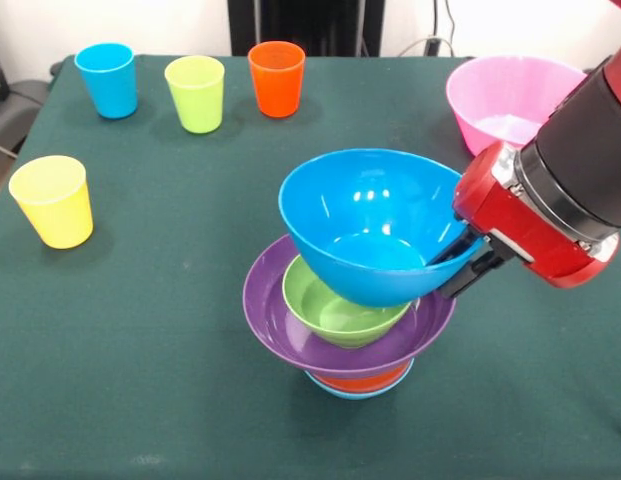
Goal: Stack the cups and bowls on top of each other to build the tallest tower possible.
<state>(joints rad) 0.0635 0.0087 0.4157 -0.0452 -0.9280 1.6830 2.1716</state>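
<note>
The tower (350, 340) stands at centre front: a light-blue bowl and an orange bowl (362, 380) lowest, a wide purple bowl (275, 320) on them, a small green bowl (335, 310) inside it. The deep blue bowl (365, 225) hangs tilted over the green bowl, and my gripper (460, 265) is shut on its right rim, one finger inside and one outside. Four cups stand upright at the far left: blue (107, 80), lime green (195, 92), orange (276, 78) and yellow (52, 200). The large pink bowl (510, 100) sits at the back right.
My red and black arm (570, 190) reaches in from the right, over the table's right side and partly in front of the pink bowl. Green cloth (140, 350) covers the table.
</note>
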